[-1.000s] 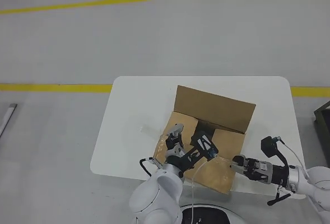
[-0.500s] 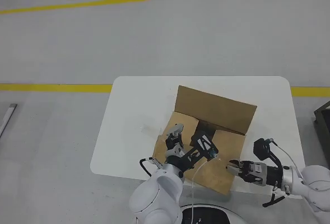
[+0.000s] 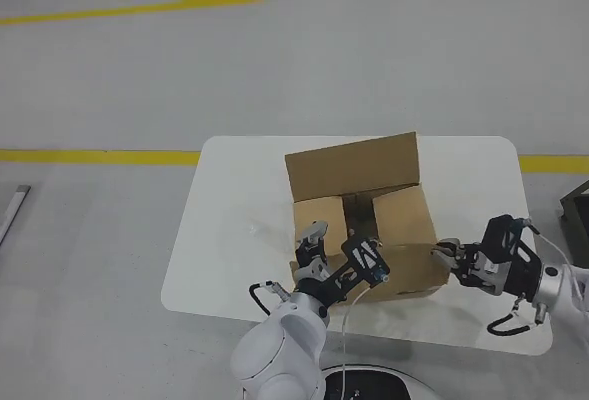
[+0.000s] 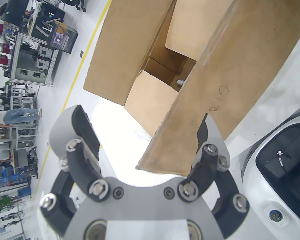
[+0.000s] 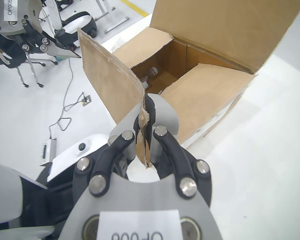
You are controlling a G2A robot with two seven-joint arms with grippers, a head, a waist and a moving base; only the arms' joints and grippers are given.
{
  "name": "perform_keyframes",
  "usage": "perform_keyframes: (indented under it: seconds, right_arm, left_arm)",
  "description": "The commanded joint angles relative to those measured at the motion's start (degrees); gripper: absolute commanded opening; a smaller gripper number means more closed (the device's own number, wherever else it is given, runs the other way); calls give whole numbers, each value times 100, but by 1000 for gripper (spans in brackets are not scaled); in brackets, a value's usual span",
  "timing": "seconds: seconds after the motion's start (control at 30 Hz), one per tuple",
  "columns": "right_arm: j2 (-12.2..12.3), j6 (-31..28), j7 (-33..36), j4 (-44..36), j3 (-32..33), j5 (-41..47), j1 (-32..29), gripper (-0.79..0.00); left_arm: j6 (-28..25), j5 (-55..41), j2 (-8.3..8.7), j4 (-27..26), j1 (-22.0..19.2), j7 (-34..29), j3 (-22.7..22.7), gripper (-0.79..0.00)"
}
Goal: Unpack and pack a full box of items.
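The white table lies below me. My left gripper gapes wide astride the upright near flap. The cardboard box sits toward my edge (small items inside). My right gripper pinches that flap's torn corner.

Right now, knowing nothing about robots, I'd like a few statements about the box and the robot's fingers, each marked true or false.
1. The right fingers pinch a corner of the cardboard box's near flap. True.
2. The left fingers are clamped shut on that flap. False: they are spread wide open.
3. The box stands on the floor. False: it stands on the white table.
4. A bottle-like item lies inside the box. True.
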Motion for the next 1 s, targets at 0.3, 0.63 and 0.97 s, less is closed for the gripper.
perform_keyframes:
  seconds: [0.3, 0.63, 0.97]
  right_arm:
    - [-50, -396, -1825, -213, 87, -1691, -614, -785]
    - [-66, -370, -3111, -503, 69, -3288, -1009, -785]
    - [-62, -227, -4024, -550, 23, -4046, -1353, -785]
  left_arm:
    - [20, -271, 34, -393, 67, 266, 43, 0]
    - [268, -790, 2, -279, -326, -303, -89, 0]
    - [339, -1130, -57, 516, -910, -943, 52, 0]
